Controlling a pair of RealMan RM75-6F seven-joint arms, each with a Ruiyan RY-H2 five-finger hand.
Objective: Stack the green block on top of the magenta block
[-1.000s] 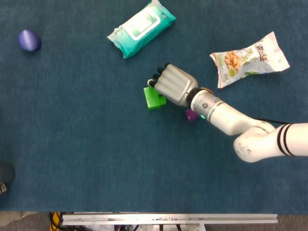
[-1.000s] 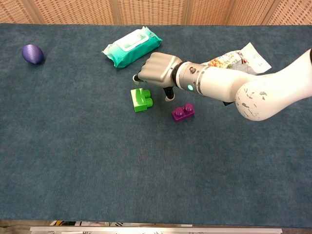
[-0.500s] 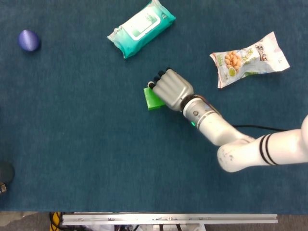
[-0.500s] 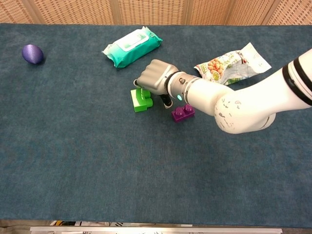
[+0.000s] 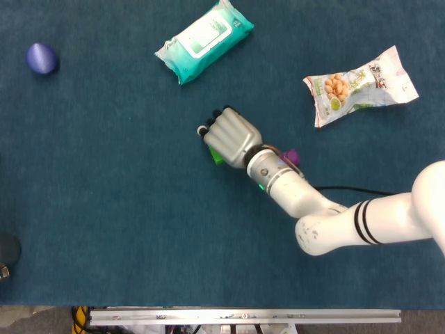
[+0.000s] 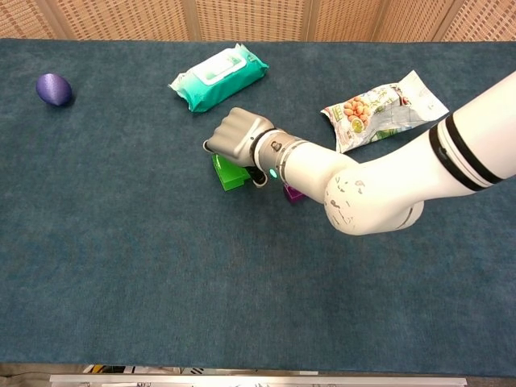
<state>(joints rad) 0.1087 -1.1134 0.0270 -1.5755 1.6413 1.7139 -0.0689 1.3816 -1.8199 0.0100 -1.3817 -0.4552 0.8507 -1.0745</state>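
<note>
The green block [image 6: 229, 174] lies on the blue cloth, mostly covered from above by my right hand [image 6: 236, 135]. In the head view only a green sliver [image 5: 216, 157] shows under the right hand [image 5: 228, 136]. Its fingers hang curved down over the block's left side. The thumb [image 6: 258, 179] is down at the block's right side, and I see no firm grip. The magenta block [image 6: 292, 193] sits just right of the green one, half hidden behind my forearm. From the head view a small piece of the magenta block [image 5: 292, 156] shows. My left hand is out of both views.
A teal wipes pack [image 6: 218, 76] lies behind the blocks and a snack bag [image 6: 383, 105] at the back right. A purple egg-shaped object [image 6: 53, 88] sits far left. My right forearm [image 6: 363, 189] crosses the table from the right. A dark object [image 5: 5, 252] pokes in at the left edge.
My right hand has moved left and lower, from beside the green block to over it, covering most of it. The forearm now hides much of the magenta block.
</note>
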